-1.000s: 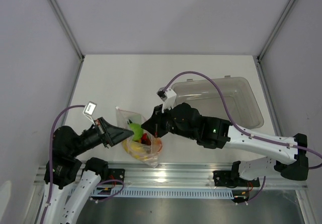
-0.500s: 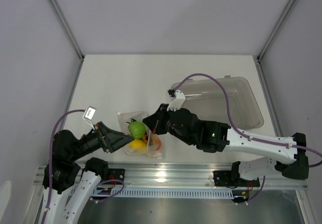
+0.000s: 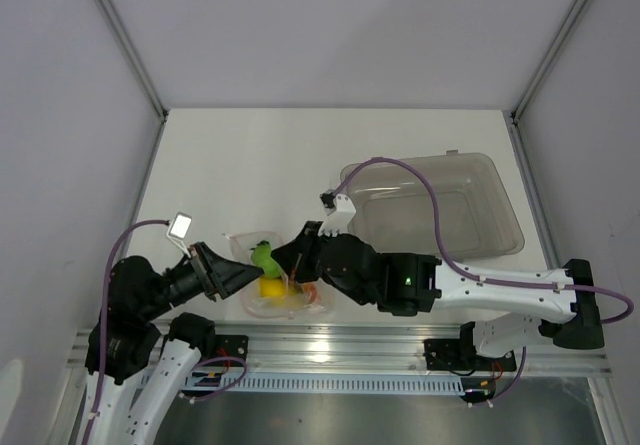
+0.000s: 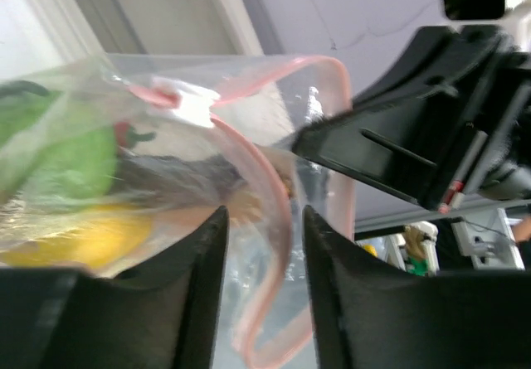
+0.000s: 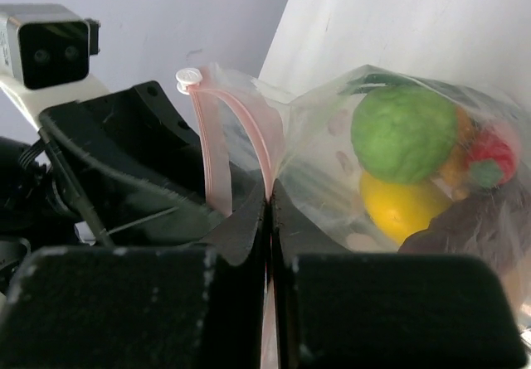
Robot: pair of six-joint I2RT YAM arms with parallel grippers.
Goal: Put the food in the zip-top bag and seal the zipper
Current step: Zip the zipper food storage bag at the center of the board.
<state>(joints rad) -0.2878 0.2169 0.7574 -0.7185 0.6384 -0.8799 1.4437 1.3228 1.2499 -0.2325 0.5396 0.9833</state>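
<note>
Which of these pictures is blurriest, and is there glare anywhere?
Left wrist view: blurriest, the bag and the food inside smeared and soft. Right wrist view: the green fruit fairly crisp, the near jaws a dark out-of-focus mass. Top view: sharp and evenly lit, with a bright glare patch on the metal rail.

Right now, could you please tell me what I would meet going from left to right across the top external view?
left hand → zip-top bag → grey bin

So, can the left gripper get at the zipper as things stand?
Probably yes: the zipper runs between the left gripper's open fingers, and the right gripper, shut on it further along, leaves that stretch free.
</note>
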